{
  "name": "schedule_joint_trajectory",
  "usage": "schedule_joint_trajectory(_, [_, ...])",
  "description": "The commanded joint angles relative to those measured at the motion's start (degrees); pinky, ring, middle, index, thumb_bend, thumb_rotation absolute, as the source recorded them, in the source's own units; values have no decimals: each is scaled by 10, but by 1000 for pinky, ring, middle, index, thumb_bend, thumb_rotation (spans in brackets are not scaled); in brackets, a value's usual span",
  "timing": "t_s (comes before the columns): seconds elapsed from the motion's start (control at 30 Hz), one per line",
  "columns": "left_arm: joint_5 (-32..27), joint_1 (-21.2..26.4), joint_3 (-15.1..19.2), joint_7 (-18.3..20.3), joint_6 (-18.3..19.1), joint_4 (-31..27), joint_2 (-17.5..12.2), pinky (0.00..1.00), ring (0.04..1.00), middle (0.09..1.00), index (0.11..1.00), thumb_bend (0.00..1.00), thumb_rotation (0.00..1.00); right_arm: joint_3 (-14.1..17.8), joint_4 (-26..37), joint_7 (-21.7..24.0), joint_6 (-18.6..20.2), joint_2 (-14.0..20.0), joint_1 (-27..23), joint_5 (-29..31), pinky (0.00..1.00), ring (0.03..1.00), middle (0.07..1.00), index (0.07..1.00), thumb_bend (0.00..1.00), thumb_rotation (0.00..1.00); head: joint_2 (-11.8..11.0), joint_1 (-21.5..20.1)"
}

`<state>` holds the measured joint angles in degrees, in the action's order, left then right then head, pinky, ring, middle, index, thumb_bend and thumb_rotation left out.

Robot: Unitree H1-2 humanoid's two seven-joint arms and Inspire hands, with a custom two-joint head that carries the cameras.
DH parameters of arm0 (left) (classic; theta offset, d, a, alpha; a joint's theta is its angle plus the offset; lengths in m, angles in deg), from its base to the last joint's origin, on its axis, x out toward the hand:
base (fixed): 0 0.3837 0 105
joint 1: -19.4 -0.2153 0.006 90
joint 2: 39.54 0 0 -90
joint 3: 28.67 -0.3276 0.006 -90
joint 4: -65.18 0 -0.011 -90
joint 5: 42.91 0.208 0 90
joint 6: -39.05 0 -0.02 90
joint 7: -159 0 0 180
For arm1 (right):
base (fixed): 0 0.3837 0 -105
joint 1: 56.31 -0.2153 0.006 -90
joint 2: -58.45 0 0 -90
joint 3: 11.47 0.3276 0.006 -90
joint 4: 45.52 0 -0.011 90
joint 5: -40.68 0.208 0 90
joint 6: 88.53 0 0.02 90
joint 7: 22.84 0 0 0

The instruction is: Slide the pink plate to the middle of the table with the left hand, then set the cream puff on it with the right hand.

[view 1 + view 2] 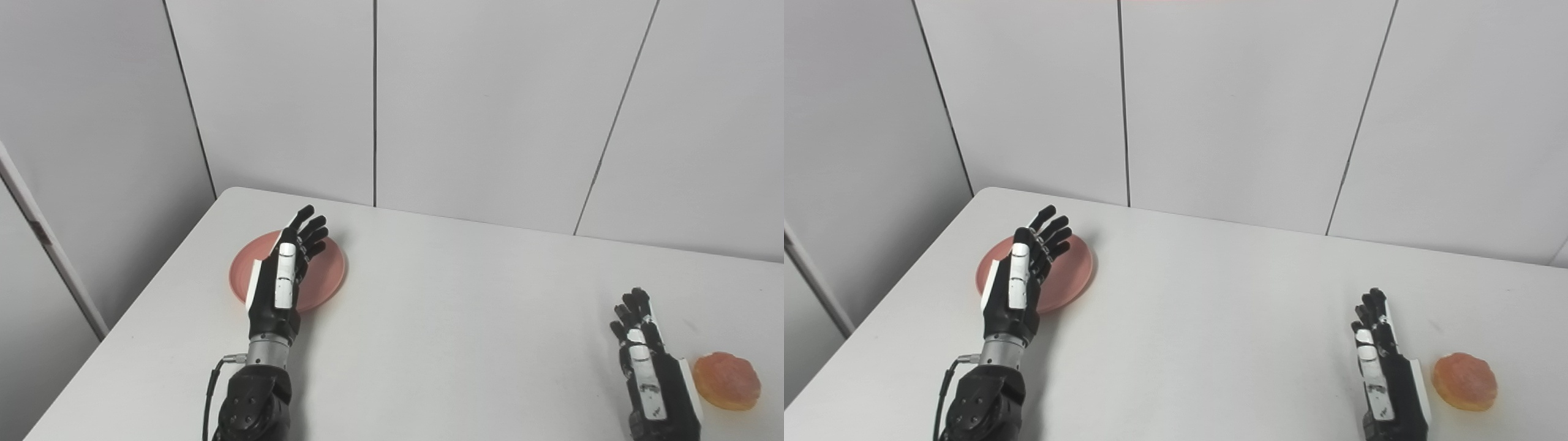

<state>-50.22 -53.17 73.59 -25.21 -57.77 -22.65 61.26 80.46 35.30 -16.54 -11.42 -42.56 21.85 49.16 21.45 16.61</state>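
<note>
The pink plate [323,269] sits flat on the white surface [441,318], near its far left corner. The left hand [280,275] is over the near side of the plate, with its fingers [309,229] straight and spread a little, holding nothing. If it touches the plate, I cannot tell. The cream puff [727,380] lies at the near right side, well apart from the plate. The right hand [649,367] is just beside the puff, fingers straight and close together, holding nothing.

Plate [324,275] far left on table [459,318], puff [727,380] right.
</note>
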Motion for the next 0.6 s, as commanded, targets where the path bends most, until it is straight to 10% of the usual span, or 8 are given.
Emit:
schedule_joint_trajectory(0.0, [6,29,18,-14,-28,4,-25,816,787,794,787,780,1000,1,-55,9,-13,-1,42,5,1000,1000,1000,1000,613,863,1,-1])
schedule_joint_trajectory(0.37, [26,57,68,-53,-22,27,-84,744,731,731,728,845,1000,6,-43,11,-7,-6,51,17,1000,1000,1000,1000,601,834,1,10])
schedule_joint_trajectory(0.57, [28,83,95,-80,-83,122,-111,714,715,721,707,888,1000,10,-35,13,-4,-6,55,31,1000,1000,1000,1000,574,820,1,17])
